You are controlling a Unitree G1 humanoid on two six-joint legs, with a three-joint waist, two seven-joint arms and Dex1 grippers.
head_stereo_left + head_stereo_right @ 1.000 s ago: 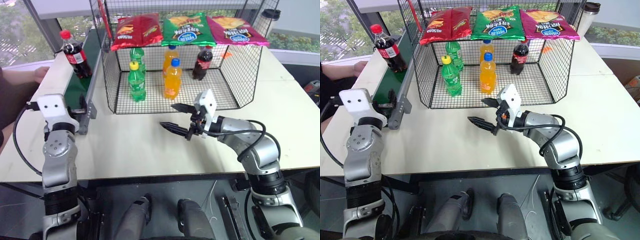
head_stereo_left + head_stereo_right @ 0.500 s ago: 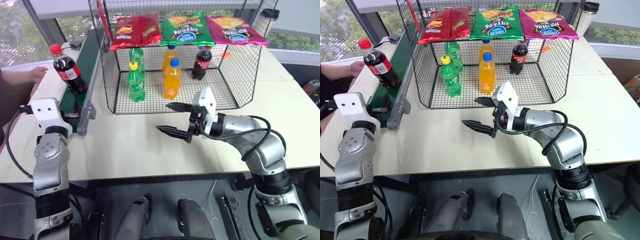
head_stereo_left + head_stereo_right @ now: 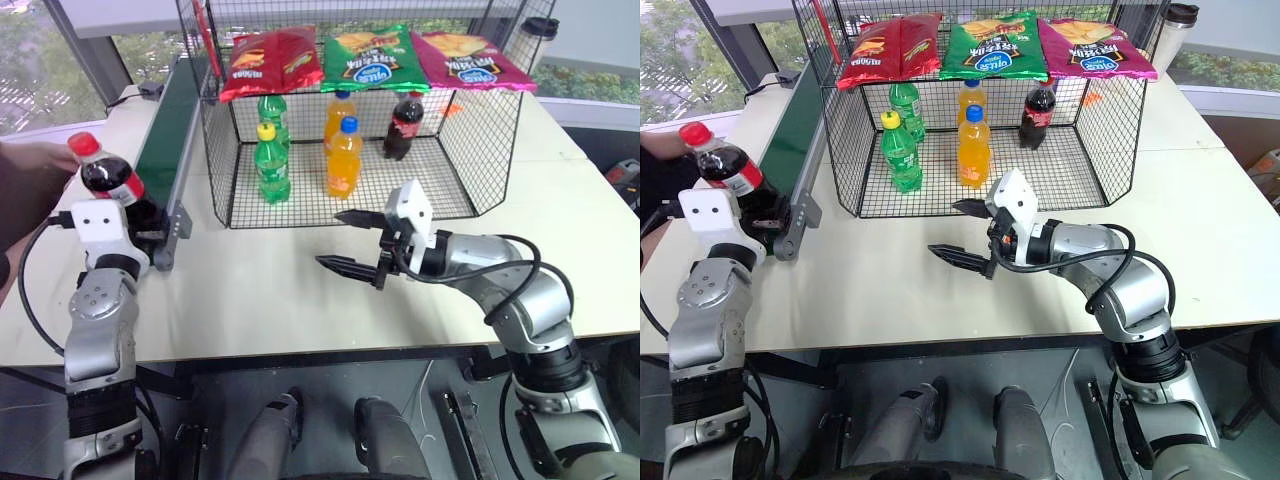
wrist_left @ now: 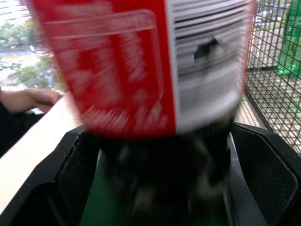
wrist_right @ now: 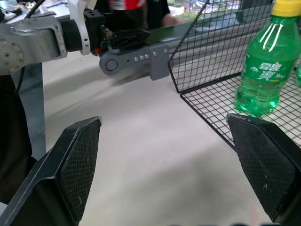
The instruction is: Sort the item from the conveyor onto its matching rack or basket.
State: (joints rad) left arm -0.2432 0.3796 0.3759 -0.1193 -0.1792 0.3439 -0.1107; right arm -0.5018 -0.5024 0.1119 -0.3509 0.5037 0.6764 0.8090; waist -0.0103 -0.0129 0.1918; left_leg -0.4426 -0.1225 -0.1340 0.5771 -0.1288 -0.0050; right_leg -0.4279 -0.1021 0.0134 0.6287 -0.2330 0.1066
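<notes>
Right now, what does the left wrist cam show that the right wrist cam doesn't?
Left wrist: the cola bottle up close, with its red label and barcode. Right wrist: the conveyor roller end, the robot's left arm, and the open right pincer over the table. Both: cola bottle, black mesh cage, a green bottle, a person's arm.

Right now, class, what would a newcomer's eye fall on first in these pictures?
Probably the cola bottle tilting at the conveyor's near end, between the left gripper's fingers. Next, three bright snack bags lying atop the black wire cage, with the open right gripper hovering before it.
</notes>
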